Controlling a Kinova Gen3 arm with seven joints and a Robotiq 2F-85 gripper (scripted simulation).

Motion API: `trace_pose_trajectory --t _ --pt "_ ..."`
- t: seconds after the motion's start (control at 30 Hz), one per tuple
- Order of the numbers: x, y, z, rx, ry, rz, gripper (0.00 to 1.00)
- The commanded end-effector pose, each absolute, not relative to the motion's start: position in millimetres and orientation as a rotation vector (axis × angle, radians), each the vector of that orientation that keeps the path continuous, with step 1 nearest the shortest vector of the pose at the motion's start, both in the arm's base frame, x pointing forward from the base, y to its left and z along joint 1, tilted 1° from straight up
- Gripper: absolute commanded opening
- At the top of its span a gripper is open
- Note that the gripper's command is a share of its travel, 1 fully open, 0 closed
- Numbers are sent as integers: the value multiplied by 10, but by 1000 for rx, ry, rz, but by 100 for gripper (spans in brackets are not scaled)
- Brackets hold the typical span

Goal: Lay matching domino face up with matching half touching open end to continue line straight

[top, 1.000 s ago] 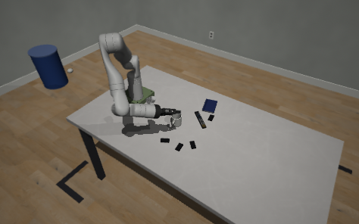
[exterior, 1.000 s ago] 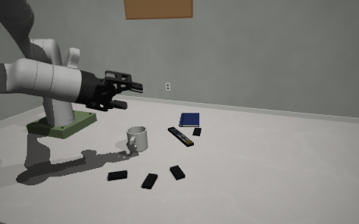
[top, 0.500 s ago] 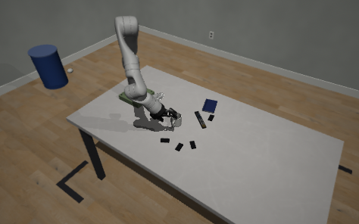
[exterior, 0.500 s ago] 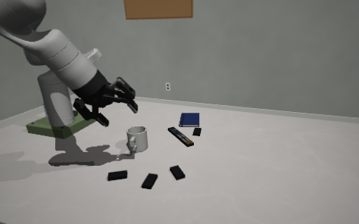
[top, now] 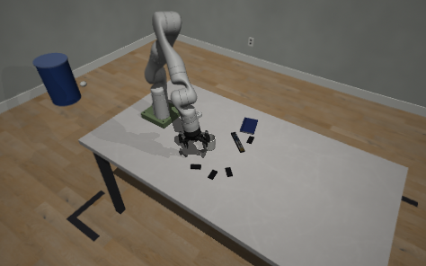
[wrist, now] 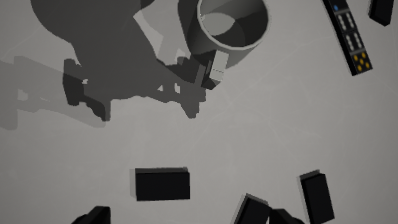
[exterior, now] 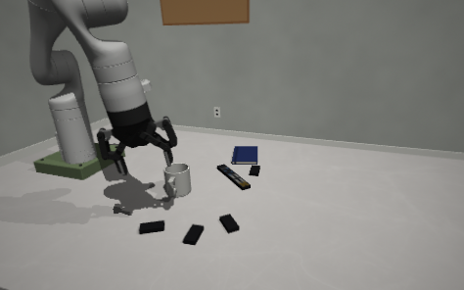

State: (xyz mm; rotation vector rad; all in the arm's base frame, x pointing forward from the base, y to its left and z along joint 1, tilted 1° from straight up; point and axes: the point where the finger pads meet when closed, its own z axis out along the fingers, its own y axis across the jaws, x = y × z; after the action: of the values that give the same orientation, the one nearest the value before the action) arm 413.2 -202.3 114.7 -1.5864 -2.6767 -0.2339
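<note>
The domino line [top: 237, 142] [exterior: 233, 176] [wrist: 350, 40] lies face up; its near end in the wrist view shows five yellow pips, with white-pipped halves behind it. Its far end is cut off there. Three plain black face-down dominoes lie at the front: the left one [top: 195, 166] [exterior: 152, 227] [wrist: 162, 186], the middle one [top: 212, 174] [exterior: 193, 234] [wrist: 252, 212] and the right one [top: 228, 172] [exterior: 229, 223] [wrist: 318, 198]. Another dark domino [top: 250, 139] [exterior: 255, 170] [wrist: 382, 11] lies beside the line. My gripper [top: 194, 146] [exterior: 147, 169] is open and empty above the table, behind the front dominoes.
A grey mug [top: 211, 142] [exterior: 180, 180] [wrist: 245, 35] stands close beside my gripper's right finger, between it and the line. A blue book [top: 249, 125] [exterior: 245, 155] lies behind the line. The green base plate [top: 164, 122] [exterior: 58, 167] is at the back left.
</note>
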Motion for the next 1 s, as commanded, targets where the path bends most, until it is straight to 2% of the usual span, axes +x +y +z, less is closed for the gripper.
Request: trace_pose_trajectory --t 0.0,0.97 --pt "4075 -2038 1055 -1568 -2703 -58 100" --pt "4057 -2054 1025 -1545 -2725 9 100"
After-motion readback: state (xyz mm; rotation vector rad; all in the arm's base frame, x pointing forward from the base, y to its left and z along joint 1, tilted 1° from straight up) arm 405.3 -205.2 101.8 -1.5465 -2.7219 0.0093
